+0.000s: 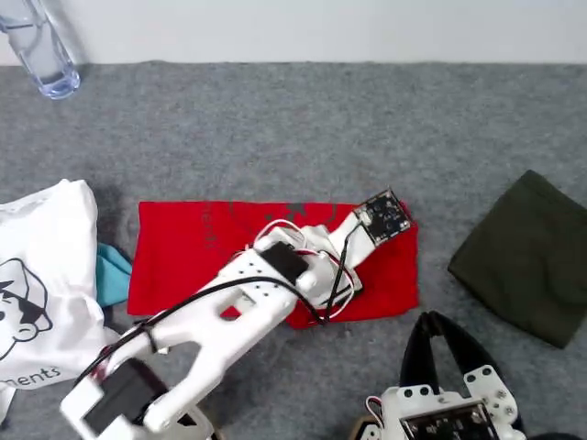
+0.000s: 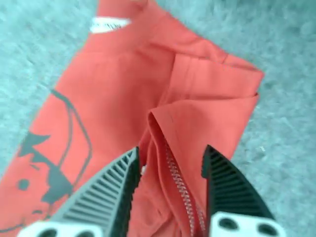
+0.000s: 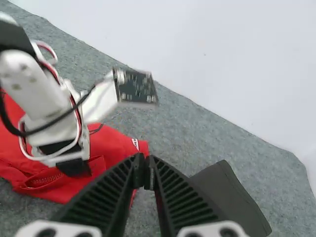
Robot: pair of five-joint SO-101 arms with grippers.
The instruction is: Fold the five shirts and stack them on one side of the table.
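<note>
Starting at the left: a clear plastic bottle point(image 1: 41, 50) stands in the far corner of the grey carpeted table point(image 1: 321, 119). Nearer, a loosely crumpled white t-shirt with a black cartoon print point(image 1: 46, 275) sits at the left edge, and a bit of teal cloth point(image 1: 112, 273) pokes out from under it.

Mid-table is the red t-shirt with a dark print point(image 1: 183, 247). It's laid out as a long strip, with its long axis running left to right across the table.

The bit that matters is the left tool point(image 2: 173, 149). It's over the right end of that strip, fingers spread and not clamped, with a raised ridge of red fabric sitting right between them. My guess is it only needs to close on that fold, then carry it left along the strip.

The right tool point(image 3: 145, 163) is parked near the front edge, just right of the red shirt, fingers pressed together with nothing in them. The right tool is clearly the nearer one.

Far right, well apart, is a dark olive shirt folded into a square point(image 1: 527, 257).

Count:
- one white shirt, one teal, one red and one olive, so I only get four garments, not five
- one bottle
- two arms
</note>
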